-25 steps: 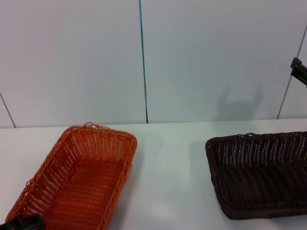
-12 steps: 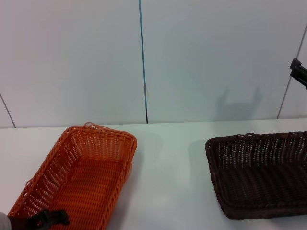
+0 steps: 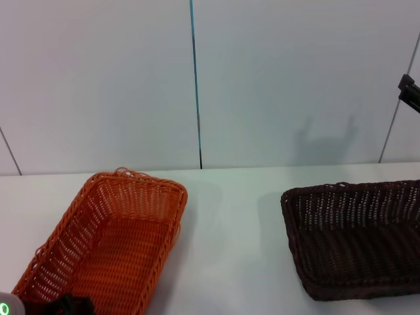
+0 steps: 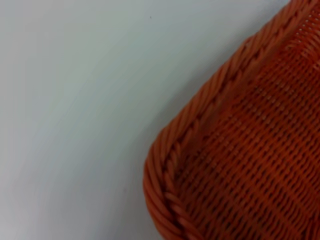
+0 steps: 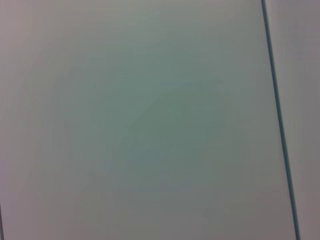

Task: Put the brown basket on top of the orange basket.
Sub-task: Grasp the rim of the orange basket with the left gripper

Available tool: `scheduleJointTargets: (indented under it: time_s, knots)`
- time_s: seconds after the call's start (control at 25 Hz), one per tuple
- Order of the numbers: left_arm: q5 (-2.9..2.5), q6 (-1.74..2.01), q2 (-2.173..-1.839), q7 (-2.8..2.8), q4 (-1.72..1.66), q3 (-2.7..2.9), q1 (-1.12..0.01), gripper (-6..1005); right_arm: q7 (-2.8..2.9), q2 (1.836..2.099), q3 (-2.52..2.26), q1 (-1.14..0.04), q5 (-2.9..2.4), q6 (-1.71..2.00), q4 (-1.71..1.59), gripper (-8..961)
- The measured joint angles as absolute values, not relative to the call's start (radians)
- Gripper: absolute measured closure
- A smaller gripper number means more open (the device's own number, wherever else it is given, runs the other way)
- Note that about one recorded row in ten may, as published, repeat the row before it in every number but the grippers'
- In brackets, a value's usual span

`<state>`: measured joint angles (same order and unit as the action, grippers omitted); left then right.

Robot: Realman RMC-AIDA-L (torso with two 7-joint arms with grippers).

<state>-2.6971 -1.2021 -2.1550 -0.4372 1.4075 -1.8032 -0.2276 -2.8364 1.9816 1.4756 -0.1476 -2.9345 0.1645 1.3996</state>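
Since the two baskets sit well apart on the white table (image 3: 230, 249), we judge the task barely begun: nothing lifted, nothing stacked, so the whole carry is left. The orange basket (image 3: 108, 246) lies on our left side of the table, long axis running away from us, w/ nothing inside. The brown basket (image 3: 357, 239) rests flat on the right side, its right end cut off by the frame edge, also w/ nothing in it. Our left gripper (image 3: 56, 306) shows only as a dark bit at the bottom edge of the head view, just at the orange basket's near corner; we can't tell how far its fingers are spread or if they hold anything. Our right gripper (image 3: 410, 94) is a dark sliver high at the right edge, above the brown basket & apart from it; its state we also can't tell. On views: the left wrist cam gives a close look at the orange basket's braided corner rim (image 4: 200, 145) against bare table, which the head view doesn't resolve. The right wrist cam shows only blank wall panel (image 5: 150, 125) w/ a seam, so no basket there; only the head view shows both baskets together.
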Motion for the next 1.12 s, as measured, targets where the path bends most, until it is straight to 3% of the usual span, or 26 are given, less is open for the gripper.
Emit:
scheduleJointTargets:
  time_s: [0.24,0.68,0.88,1.12]
  knots:
    - [-2.699,-1.198,-2.155,-0.427,1.398,-1.825,-0.227,226,-2.836,1.982,1.476,-0.146,-2.934,0.165,1.406,32]
    - [-2.700,-1.243,-2.149,-0.357,1.331,-1.858,-0.274,643,-2.836,1.985,1.475,-0.146,-2.934,0.164,1.407,32]
    - [-2.701,-1.255,-2.151,-0.303,1.342,-1.881,-0.289,749,-2.836,1.989,1.474,-0.146,-2.934,0.164,1.407,33]
    - [-2.702,-1.302,-2.141,-0.200,1.326,-1.929,-0.349,761,-2.836,1.992,1.474,-0.142,-2.934,0.164,1.407,33]
